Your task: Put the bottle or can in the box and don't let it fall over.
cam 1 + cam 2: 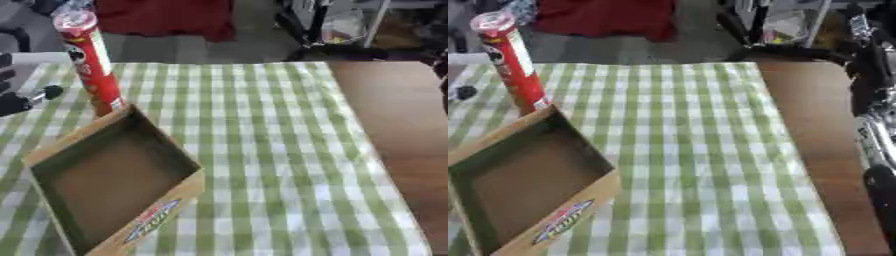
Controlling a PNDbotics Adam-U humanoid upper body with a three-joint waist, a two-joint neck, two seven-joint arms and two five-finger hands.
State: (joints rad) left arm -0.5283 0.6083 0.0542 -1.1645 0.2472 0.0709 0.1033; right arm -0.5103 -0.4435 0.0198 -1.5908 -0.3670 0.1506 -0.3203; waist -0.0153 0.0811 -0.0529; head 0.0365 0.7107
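I see the can standing upright on the table, just right of my left robot hand and apart from it. The box lies before the can, nearer me, its far corner at the can's foot.

It looks like a lab or workshop: beyond the right hand, past the checked cloth on a wooden table, stand metal equipment frames on grey floor.
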